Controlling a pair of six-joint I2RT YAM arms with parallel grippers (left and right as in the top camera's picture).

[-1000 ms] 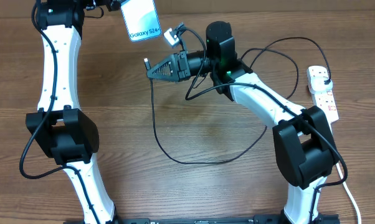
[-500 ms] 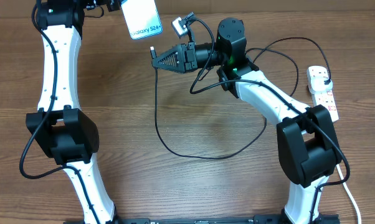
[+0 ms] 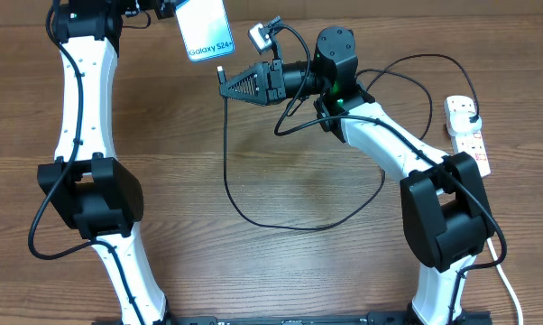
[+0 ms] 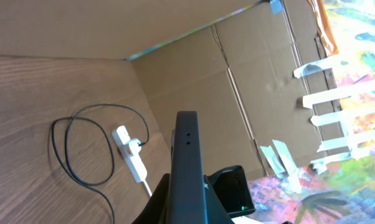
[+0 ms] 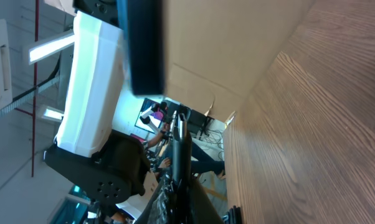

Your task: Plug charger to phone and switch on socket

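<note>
While my left claw [image 3: 161, 7] grips the phone [image 3: 206, 27] aloft at far left, my right claw [image 3: 226, 88] pinches the charger [image 3: 226, 162] near its tip, just beside the phone's lower edge, well apart from the socket [image 3: 467, 135].

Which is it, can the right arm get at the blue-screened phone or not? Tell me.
Probably yes. The right claw, shut on the thin black charger cable, sits close by the slim blue-screened smartphone, near its lower short edge, and nothing shows in between.
</note>
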